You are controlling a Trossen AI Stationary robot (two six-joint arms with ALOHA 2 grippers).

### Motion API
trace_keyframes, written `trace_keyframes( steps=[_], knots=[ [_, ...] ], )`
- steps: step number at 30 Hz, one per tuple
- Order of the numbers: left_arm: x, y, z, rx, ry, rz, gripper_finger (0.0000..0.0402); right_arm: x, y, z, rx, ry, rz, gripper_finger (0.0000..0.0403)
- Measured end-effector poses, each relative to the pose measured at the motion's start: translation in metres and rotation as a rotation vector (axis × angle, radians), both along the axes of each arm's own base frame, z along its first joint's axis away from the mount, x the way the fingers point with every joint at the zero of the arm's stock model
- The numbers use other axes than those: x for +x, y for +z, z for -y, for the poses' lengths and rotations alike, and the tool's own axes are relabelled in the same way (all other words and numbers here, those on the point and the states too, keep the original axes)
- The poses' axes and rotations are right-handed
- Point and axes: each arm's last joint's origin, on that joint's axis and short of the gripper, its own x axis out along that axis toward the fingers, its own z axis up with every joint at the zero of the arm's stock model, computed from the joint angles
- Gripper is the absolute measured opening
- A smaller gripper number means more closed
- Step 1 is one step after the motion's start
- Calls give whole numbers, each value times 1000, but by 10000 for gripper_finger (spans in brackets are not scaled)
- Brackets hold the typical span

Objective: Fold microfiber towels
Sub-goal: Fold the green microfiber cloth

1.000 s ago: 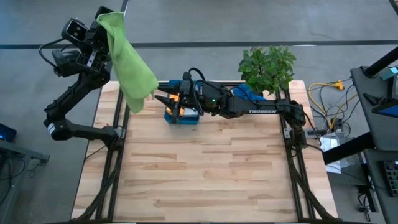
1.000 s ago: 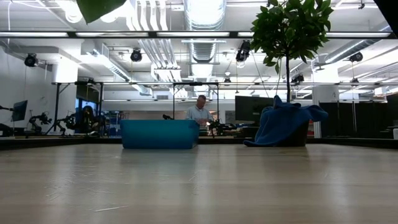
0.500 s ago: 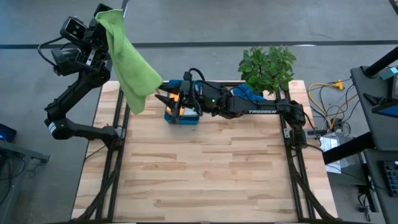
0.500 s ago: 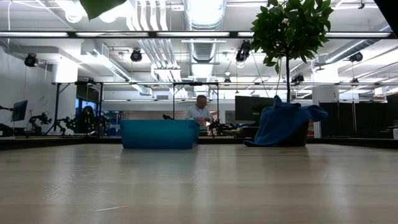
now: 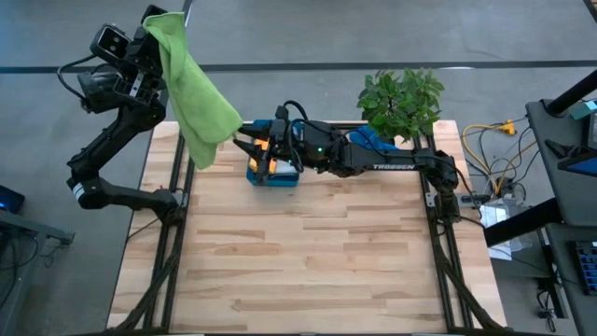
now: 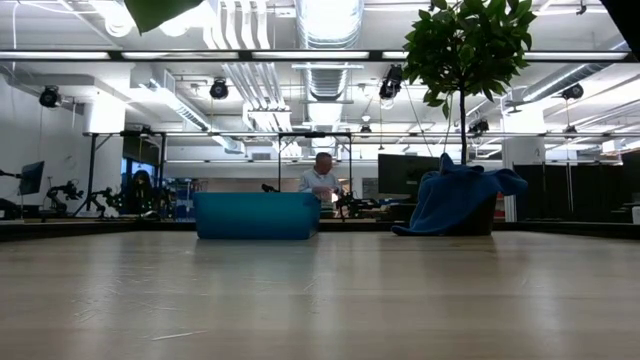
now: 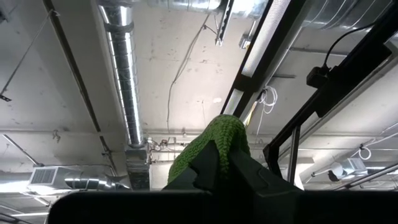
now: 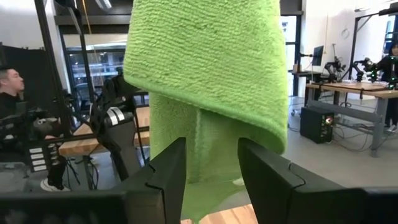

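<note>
My left gripper is raised high beyond the table's far left corner and is shut on the lime green towel. The towel hangs down from it over that corner. My right gripper is held level above the teal tray, pointing toward the table's left, and is open. Its fingers frame the towel's lower hanging part; whether they touch it I cannot tell. A blue towel is draped over the plant pot at the far right. My left gripper pinches a bunched top end of the green towel between its two shut fingers, which slant upward. The rest of the towel hangs slack below the hold, clear of the table.
The teal tray stands at the table's far edge, left of centre, under my right arm. A potted plant stands at the far right. A person sits in the room behind. The wooden table stretches toward the near edge.
The green towel's hanging lower part has swung slightly toward my right gripper. Both arms have kept still.
</note>
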Motion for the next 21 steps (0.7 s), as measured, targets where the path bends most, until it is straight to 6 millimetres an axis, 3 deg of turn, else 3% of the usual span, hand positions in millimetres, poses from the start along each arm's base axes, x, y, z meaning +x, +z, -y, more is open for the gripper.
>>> trace_keyframes(
  steps=[10,16,21],
  knots=[
    [14,-4,-4,-33,-25,-3,0,0,0,4,0,-9,0,139],
    [24,-5,-5,-45,-33,5,0,10,-14,8,29,-40,-27,130],
    [26,1,-3,-15,-50,9,0,12,-17,11,34,-68,-35,82]
  ],
)
